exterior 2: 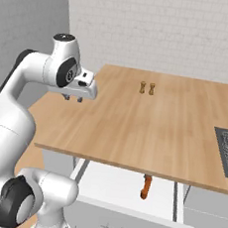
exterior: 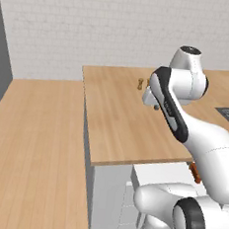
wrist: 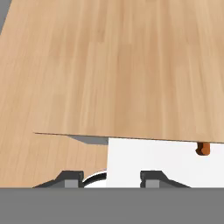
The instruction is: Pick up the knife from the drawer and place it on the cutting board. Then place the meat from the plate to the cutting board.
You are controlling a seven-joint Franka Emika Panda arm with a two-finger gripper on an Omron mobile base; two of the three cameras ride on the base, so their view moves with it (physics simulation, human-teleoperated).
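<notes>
Knife is lying in the open drawer, orange handle poking out from under the bench edge. My tool hangs above the bench's near corner, partly open, holding nothing. I'd drop lower, line up across the handle, then close.

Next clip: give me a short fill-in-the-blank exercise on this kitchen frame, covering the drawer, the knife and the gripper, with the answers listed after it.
1. The white drawer under the wooden counter is pulled ____.
2. The knife lies inside the ____, with its orange-brown handle showing.
3. The gripper hangs above the counter's near-left corner and holds ____.
4. Near the counter's far edge stand ____ small brown shakers.

Missing words: open; drawer; nothing; two
</notes>
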